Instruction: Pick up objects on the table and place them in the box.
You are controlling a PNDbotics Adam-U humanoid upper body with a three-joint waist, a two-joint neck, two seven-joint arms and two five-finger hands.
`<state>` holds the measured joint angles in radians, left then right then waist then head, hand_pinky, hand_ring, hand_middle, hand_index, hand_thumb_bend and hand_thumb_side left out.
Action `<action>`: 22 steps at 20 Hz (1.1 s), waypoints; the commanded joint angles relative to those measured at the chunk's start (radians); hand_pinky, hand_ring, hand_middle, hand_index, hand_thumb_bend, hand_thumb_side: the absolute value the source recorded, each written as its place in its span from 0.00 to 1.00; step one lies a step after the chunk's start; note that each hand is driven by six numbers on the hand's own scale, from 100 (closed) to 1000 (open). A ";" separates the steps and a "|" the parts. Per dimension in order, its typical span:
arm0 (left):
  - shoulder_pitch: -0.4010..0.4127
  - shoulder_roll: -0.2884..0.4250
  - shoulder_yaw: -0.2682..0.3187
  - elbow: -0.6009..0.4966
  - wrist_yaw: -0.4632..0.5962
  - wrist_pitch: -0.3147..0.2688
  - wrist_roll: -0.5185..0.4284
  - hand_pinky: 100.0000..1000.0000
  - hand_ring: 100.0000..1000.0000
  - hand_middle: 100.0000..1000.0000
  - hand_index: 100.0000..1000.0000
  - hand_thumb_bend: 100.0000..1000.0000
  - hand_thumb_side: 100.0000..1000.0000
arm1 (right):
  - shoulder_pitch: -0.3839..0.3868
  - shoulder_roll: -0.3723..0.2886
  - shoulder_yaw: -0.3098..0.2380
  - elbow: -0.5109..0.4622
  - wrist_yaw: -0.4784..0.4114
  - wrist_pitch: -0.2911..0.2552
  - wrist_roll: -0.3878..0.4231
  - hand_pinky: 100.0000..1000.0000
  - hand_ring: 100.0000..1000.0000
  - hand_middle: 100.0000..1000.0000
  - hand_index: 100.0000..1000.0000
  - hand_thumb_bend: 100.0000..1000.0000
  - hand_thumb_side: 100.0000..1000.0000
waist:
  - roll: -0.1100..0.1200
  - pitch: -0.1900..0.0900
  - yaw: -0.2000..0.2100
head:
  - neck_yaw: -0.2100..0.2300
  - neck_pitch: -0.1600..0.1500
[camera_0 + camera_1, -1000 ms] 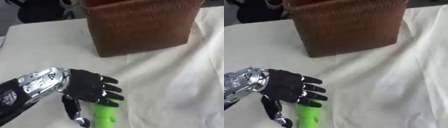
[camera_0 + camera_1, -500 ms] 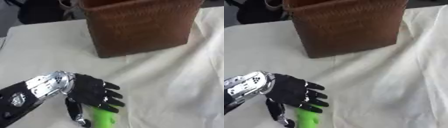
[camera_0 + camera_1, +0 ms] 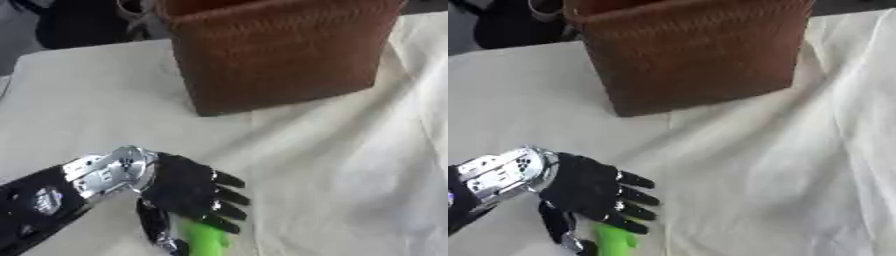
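Observation:
A bright green object [image 3: 203, 239] lies on the cloth at the bottom edge, partly cut off by the frame and partly covered by my left hand [image 3: 182, 191]. That black hand with a silver wrist hovers right over the object's upper end, fingers spread and only slightly bent, thumb [image 3: 156, 227] down along its left side. I cannot tell whether the hand touches it. The brown woven box [image 3: 689, 50] stands at the top centre, well beyond the hand. My right hand shows in neither view.
A cream cloth [image 3: 350, 165] covers the table, with folds running down the right side and wrinkles near the box's base. Dark shapes lie beyond the table's far left edge [image 3: 61, 25].
My left hand has slid down and toward me over the green object, covering more of it. The whole picture has also shifted a little, so the camera has moved.

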<state>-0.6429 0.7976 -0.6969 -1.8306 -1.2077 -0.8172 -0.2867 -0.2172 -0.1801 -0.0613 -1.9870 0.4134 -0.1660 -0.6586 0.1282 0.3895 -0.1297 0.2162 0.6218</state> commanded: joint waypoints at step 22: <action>-0.034 -0.020 -0.008 0.033 0.055 -0.090 -0.135 0.97 0.86 0.51 0.72 0.02 0.57 | -0.012 -0.017 -0.012 -0.013 -0.012 -0.016 -0.025 0.65 0.57 0.66 0.54 0.00 1.00 | 0.000 -0.012 -0.014 | 0.009 -0.018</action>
<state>-0.6645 0.7634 -0.7140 -1.7943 -1.1604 -0.7980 -0.3059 -0.2208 -0.1806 -0.0674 -1.9870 0.4056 -0.1792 -0.6795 0.1337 0.3930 -0.1429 0.2214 0.6134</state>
